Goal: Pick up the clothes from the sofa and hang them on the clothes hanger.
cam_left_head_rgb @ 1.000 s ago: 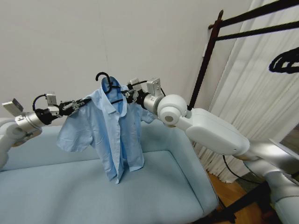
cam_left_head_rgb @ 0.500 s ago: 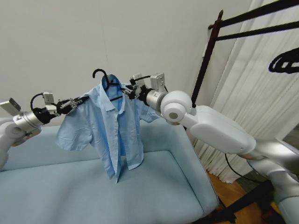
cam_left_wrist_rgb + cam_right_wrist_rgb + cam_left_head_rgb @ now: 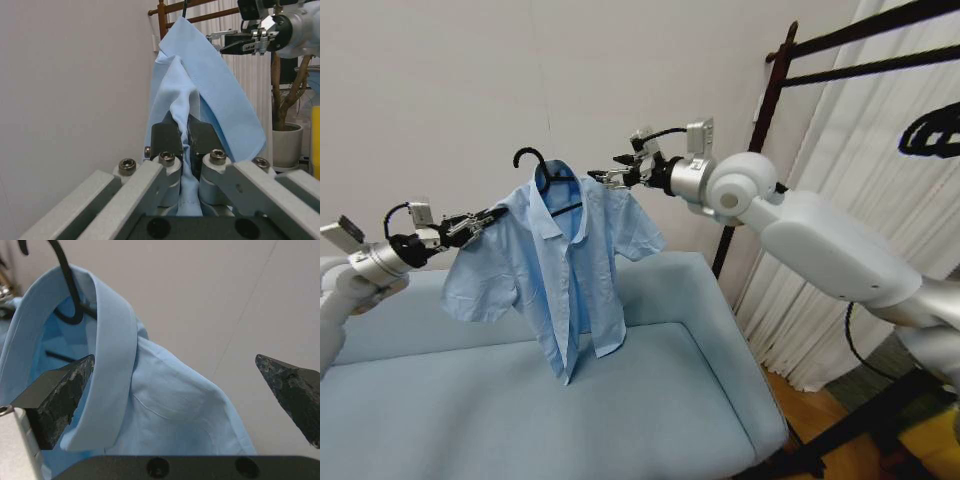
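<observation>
A light blue short-sleeved shirt [image 3: 560, 270] hangs on a black hanger [image 3: 535, 165] in the air above the sofa [image 3: 520, 410]. My left gripper [image 3: 492, 216] is shut on the shirt's shoulder; the left wrist view shows its pads [image 3: 167, 137] pinching the blue cloth [image 3: 215, 90]. My right gripper [image 3: 602, 179] stands open at the opposite shoulder, just beside the collar. In the right wrist view its fingers [image 3: 55, 395] are spread wide, with the collar [image 3: 115, 340] and the hanger hook [image 3: 67, 275] beyond them. The left wrist view also shows the right gripper [image 3: 227, 42] past the shirt.
A dark wooden clothes rack [image 3: 765, 110] stands to the right of the sofa, its bars crossing the upper right. Another black hanger [image 3: 930, 130] hangs there in front of a white curtain [image 3: 860, 200]. A plain wall lies behind the shirt.
My right arm has risen and swung to the right, and its gripper has opened at the shoulder near the collar. The shirt and hanger have shifted slightly left.
</observation>
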Robot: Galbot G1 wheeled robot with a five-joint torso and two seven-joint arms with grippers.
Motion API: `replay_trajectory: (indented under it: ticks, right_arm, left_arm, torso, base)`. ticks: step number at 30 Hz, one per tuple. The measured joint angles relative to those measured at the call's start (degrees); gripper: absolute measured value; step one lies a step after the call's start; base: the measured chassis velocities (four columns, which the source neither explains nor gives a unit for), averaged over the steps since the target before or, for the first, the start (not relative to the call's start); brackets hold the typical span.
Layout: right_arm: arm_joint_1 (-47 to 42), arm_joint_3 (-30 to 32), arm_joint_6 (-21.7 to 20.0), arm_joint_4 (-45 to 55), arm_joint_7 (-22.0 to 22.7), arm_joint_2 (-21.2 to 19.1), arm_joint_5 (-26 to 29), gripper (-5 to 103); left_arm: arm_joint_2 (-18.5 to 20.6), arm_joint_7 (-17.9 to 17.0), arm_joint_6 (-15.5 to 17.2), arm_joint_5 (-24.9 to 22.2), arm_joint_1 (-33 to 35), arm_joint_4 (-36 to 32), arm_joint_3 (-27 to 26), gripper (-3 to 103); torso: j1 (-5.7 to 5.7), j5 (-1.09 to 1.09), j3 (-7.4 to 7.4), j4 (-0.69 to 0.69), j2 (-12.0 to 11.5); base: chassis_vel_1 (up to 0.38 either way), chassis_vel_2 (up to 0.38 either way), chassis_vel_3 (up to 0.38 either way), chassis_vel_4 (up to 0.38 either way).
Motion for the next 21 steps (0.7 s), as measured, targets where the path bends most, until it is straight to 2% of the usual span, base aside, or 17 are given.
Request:
replay_trajectory:
  ticks: [2, 4, 5, 6, 9, 15, 16, 17, 21]
  right_arm:
    - [3.1, -3.1, -0.2, -4.0, -6.0, 1.0, -0.4, 100]
    - [5.5, -5.1, -0.8, -7.4, -10.0, 2.6, -0.4, 100]
    - [5.5, -5.1, -0.8, -7.4, -10.0, 2.6, -0.4, 100]
    - [6.8, -5.6, -3.3, -9.3, -12.1, 4.1, -0.4, 100]
    - [9.2, -7.6, -6.2, -10.6, -12.0, 6.1, 2.0, 102]
    - [12.6, -11.2, -7.7, -12.4, -13.0, 7.2, 4.1, 99]
    - [13.4, -12.0, -8.0, -13.1, -14.3, 7.3, 4.1, 99]
    - [15.0, -14.0, -8.3, -14.5, -17.7, 7.1, 3.8, 95]
    - [15.9, -14.5, -8.2, -15.4, -19.2, 6.8, 3.8, 94]
  left_arm:
    - [-0.2, 0.9, -0.4, 0.3, -0.2, 0.6, -0.1, 3]
    - [-0.5, 1.9, -0.6, 1.0, -0.5, 1.0, -0.2, 3]
    - [-0.5, 1.9, -0.6, 1.0, -0.5, 1.0, -0.2, 3]
    - [-0.7, 2.4, -0.7, 1.5, -0.7, 0.9, -0.2, 3]
    - [-1.0, 2.8, -0.7, 2.0, -0.9, 0.4, -0.3, 3]
    - [-1.2, 3.6, -1.0, 2.5, -0.2, -0.1, -0.8, 3]
    - [-1.3, 3.7, -1.0, 2.5, 0.0, -0.1, -1.0, 3]
    - [-1.3, 4.4, -1.2, 2.5, 0.5, -0.1, -1.5, 3]
    - [-1.3, 4.7, -1.2, 2.4, 0.7, -0.1, -1.6, 3]
  torso:
    - [0.01, 0.0, 0.0, 0.0, 0.0]
    - [0.0, -0.02, 0.0, 0.0, 0.0]
    - [0.0, -0.02, 0.0, 0.0, 0.0]
    - [0.01, -0.02, 0.0, 0.01, 0.0]
    - [0.01, -0.02, 0.0, 0.02, 0.0]
    - [0.0, -0.02, 0.0, 0.0, 0.0]
    - [0.0, -0.02, 0.0, 0.0, 0.0]
    - [0.0, -0.02, 0.0, 0.0, 0.0]
    - [0.0, -0.02, 0.0, 0.0, 0.0]
  base:
    - [0.0, 0.0, 0.0, 0.0]
    - [0.0, 0.0, 0.0, 0.0]
    - [0.0, 0.0, 0.0, 0.0]
    - [0.0, 0.0, 0.0, 0.0]
    - [0.0, 0.0, 0.0, 0.0]
    - [0.0, 0.0, 0.0, 0.0]
    - [0.0, 0.0, 0.0, 0.0]
    - [0.0, 0.0, 0.0, 0.0]
    - [0.0, 0.0, 0.0, 0.0]
